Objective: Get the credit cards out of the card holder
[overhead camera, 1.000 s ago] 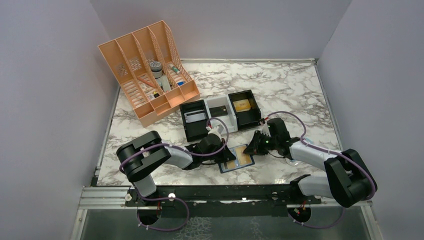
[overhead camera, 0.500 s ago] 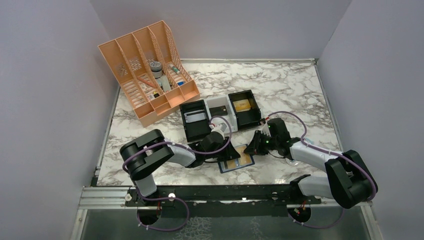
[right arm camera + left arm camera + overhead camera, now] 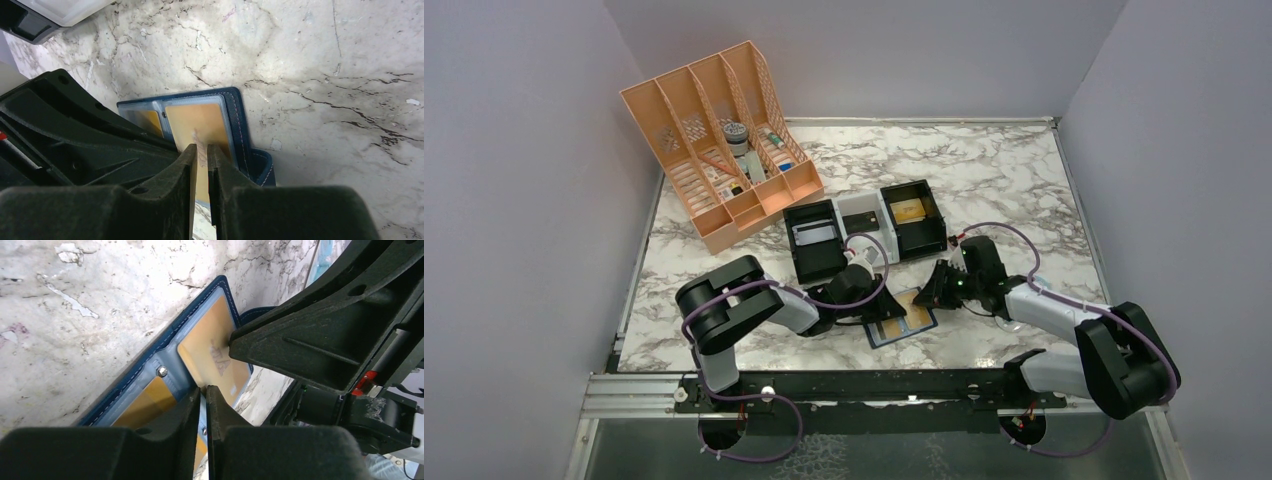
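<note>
The card holder [image 3: 879, 335] lies open on the marble near the front edge. Gold-tan credit cards [image 3: 212, 347] [image 3: 147, 400] sit in its blue-grey pockets [image 3: 197, 120]. My left gripper [image 3: 886, 308] comes in from the left. Its jaws [image 3: 203, 389] are closed to a thin slit at the card's edge beside the spine, and I cannot tell whether they pinch anything. My right gripper [image 3: 934, 296] reaches in from the right. Its nearly closed tips [image 3: 201, 147] rest on the same card with nothing between them.
Just behind the card holder stand two black trays [image 3: 814, 240] [image 3: 912, 230] with a white tray [image 3: 862, 213] between them. A tan card [image 3: 909, 210] lies in the right black tray. An orange file rack [image 3: 714, 140] stands at the back left.
My left arm has shifted a little to the right, further over the card holder. The right arm has stayed put, but the card holder has shifted slightly to the right.
</note>
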Available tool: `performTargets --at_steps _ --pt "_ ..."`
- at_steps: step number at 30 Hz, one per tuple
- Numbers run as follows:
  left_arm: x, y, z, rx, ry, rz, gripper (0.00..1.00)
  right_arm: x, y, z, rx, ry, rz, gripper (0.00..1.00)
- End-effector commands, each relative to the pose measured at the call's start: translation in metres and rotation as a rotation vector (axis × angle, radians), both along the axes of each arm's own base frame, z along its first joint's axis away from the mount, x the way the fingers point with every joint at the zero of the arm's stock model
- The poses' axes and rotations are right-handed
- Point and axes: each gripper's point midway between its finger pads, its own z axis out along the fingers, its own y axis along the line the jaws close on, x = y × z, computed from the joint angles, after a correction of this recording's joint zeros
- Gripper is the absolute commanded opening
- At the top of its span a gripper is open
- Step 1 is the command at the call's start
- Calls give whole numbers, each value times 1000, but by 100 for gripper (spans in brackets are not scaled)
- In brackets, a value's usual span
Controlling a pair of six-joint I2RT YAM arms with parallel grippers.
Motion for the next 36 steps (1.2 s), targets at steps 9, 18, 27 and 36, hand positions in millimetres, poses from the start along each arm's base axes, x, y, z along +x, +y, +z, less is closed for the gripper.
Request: performTargets --at_steps 9,18,27,36 --pt "-6 10 -18 48 20 5 0 -15 -26 -18 -132 41 -43 35" --pt "-8 12 -16 53 -6 -35 0 -8 -30 -2 -163 16 -58 42" --pt "-2 17 -8 41 -26 -63 0 -36 -12 -13 -19 100 -3 21" --pt "-7 17 -14 71 -15 -182 0 -43 -8 -4 39 113 -14 17"
